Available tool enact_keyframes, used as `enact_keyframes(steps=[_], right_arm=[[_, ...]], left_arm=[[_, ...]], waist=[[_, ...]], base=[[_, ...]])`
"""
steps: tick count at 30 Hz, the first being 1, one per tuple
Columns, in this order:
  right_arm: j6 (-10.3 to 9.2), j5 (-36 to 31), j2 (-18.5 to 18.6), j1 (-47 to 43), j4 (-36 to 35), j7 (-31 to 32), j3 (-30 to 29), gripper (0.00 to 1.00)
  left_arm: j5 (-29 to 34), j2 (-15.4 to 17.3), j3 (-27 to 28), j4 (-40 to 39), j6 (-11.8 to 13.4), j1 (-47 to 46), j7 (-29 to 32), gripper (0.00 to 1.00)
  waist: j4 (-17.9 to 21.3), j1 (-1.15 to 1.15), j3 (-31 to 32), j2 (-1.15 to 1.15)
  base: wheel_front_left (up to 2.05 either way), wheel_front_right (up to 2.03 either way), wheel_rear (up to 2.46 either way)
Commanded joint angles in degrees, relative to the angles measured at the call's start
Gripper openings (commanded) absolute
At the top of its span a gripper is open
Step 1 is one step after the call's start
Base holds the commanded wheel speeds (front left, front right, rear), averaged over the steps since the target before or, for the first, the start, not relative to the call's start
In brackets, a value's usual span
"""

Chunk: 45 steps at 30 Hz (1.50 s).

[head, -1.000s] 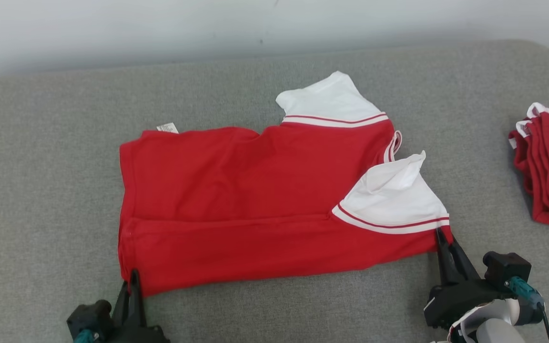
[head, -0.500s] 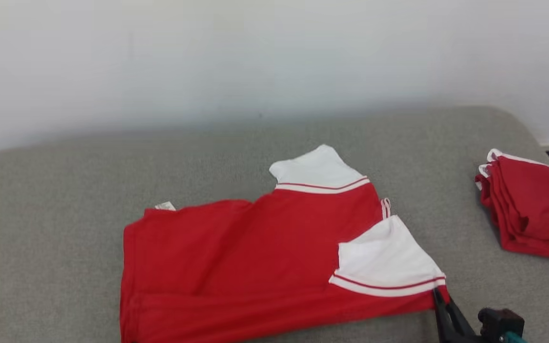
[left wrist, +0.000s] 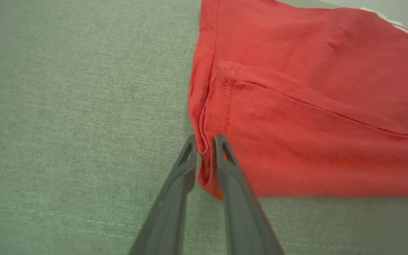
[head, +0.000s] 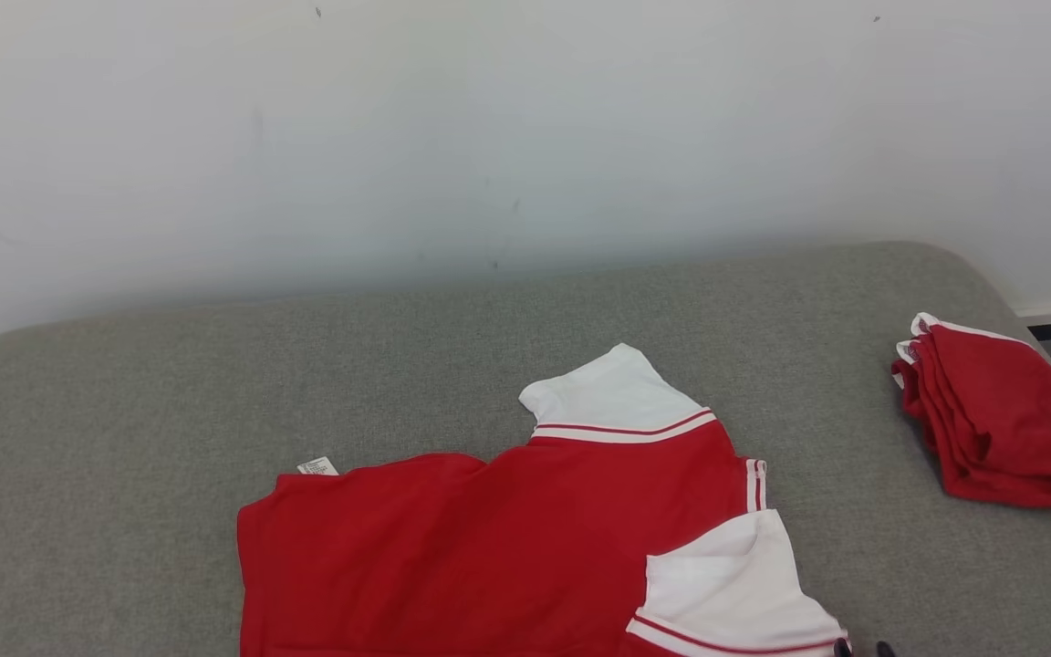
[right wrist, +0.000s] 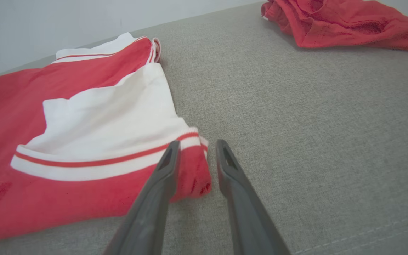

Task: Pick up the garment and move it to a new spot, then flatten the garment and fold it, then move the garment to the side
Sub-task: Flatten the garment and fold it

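We judged the red garment (head: pixel 507 547), lying flat on the grey cushion (head: pixel 124 411) with one long edge turned over, only partly folded: our left gripper (left wrist: pixel 205 138) was letting go of its hem corner, our right gripper (right wrist: pixel 198 142) straddled the sleeve-end corner with fingers apart, and moving it aside remained.

You're seeing a red garment (head: pixel 489 547) with white sleeves (head: pixel 612 397) banded by a thin red stripe, on flecked grey upholstery (head: pixel 124 411); red white-edged pile (head: pixel 1000 429), pale wall (head: pixel 489 137).

Head high, wrists low (garment (head: pixel 489 547) shared)
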<state>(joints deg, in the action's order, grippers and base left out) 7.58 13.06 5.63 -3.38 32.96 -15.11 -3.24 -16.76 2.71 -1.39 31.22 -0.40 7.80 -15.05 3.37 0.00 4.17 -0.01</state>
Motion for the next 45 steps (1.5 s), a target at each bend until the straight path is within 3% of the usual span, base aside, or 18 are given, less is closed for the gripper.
enact_keyframes(steps=[1, 8, 18, 31, 41, 45], right_arm=[[-0.15, -0.6, -0.1, 0.6, -0.4, 0.0, -0.5, 1.0], [-0.15, -1.9, -0.5, 4.3, -2.9, 0.0, -1.8, 1.0], [-0.15, -2.2, -0.4, 12.5, -3.5, 0.0, 0.5, 1.0], [-0.15, -0.6, -0.2, 19.4, -3.3, 0.0, 4.9, 1.0], [-0.15, -0.1, 0.7, 19.6, -3.1, 0.0, 5.0, 1.0], [-0.15, -0.1, 0.7, 19.6, -2.9, 0.0, 5.0, 1.0]], left_arm=[[-0.2, 0.3, 0.1, -0.5, 0.7, -0.2, -0.2, 1.0], [1.6, 0.3, 1.4, -4.1, 2.0, -2.8, -0.2, 1.0], [5.0, 0.2, 3.6, -3.8, -0.2, -12.5, -0.2, 1.0], [5.7, 2.9, 7.4, 7.3, -2.1, -29.6, -0.2, 1.0], [5.8, 4.0, 6.1, 18.7, -3.0, -38.1, 2.3, 1.0], [5.9, 4.5, 5.7, 23.2, -2.2, -40.5, 3.7, 1.0]], waist=[[-0.3, 0.0, -0.7, 0.01], [-0.9, 0.0, -3.1, 0.01], [-1.6, 0.0, -7.6, 0.01], [-0.4, 0.0, -13.1, 0.01], [0.3, 0.0, -14.0, 0.01], [0.5, 0.0, -14.1, 0.01]], base=[[0.0, 0.0, 0.0], [0.0, 0.0, 0.0], [0.0, 0.0, 0.0], [0.0, 0.0, 0.0], [0.0, 0.0, 0.0], [0.0, 0.0, 0.0]])
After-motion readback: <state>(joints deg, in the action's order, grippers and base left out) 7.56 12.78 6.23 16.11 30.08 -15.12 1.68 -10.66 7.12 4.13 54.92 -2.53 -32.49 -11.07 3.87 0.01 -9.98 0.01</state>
